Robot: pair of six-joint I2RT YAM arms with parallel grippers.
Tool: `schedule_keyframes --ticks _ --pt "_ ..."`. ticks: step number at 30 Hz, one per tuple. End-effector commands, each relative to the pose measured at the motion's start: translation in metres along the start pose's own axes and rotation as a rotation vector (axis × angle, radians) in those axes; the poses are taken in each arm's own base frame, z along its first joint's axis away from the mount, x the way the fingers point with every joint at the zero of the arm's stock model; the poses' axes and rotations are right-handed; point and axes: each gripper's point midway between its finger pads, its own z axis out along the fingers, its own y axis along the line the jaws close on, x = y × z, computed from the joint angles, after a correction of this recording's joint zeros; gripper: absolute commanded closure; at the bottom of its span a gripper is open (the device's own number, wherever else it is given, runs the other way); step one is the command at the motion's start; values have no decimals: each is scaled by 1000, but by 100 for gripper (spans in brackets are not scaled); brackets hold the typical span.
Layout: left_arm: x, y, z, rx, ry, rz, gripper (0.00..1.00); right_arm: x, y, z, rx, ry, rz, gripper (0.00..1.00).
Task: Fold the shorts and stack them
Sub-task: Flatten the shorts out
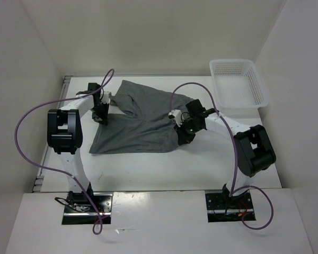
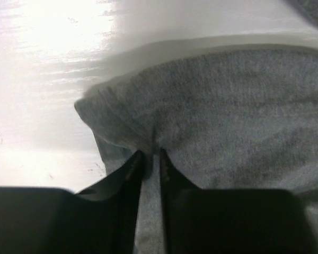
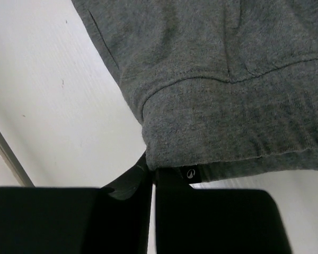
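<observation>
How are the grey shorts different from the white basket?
The shorts are grey, the basket white. The shorts are soft cloth lying spread out; the basket is stiff mesh with upright walls. The left gripper and right gripper pinch the shorts; neither touches the basket. Both rest on the table.
</observation>
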Motion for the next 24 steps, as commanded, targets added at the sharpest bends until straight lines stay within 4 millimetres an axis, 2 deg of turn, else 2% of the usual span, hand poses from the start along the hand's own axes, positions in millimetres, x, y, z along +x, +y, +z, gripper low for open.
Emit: schedule_keyframes --ticks 1,2,4,6,10,12,18,19,21,22,23,24 --pt "-15 -2 4 17 -28 7 78 -14 -6 -5 20 -35 -61 100" --pt "-22 1 2 3 -48 9 90 -4 -3 -4 6 -6 -60 100" --pt "-30 4 3 -13 -65 10 100 5 1 -8 -9 20 -124 100" --pt "-45 8 -2 -34 -97 13 100 22 8 -13 -49 78 -197 100" --pt "-66 31 -14 -95 -146 -16 100 51 18 -20 -110 175 -289 100" --pt "-65 35 -11 -115 -134 -18 100 62 21 -22 -135 213 -319 100" --pt "-58 43 -2 -155 -99 -22 100 71 22 -26 -146 252 -350 100" --pt "-56 44 2 -155 -90 -23 97 73 20 -23 -131 254 -331 100" --pt "-48 30 5 -76 -62 -22 76 64 10 -22 -62 231 -301 88" --pt "-45 21 3 -55 -59 -11 50 59 7 -21 -42 212 -281 79" --pt "-46 18 -1 -43 -68 -10 44 51 5 -22 -31 198 -282 61" --pt "-37 12 0 -29 -46 -4 39 45 2 -23 -17 182 -277 49"
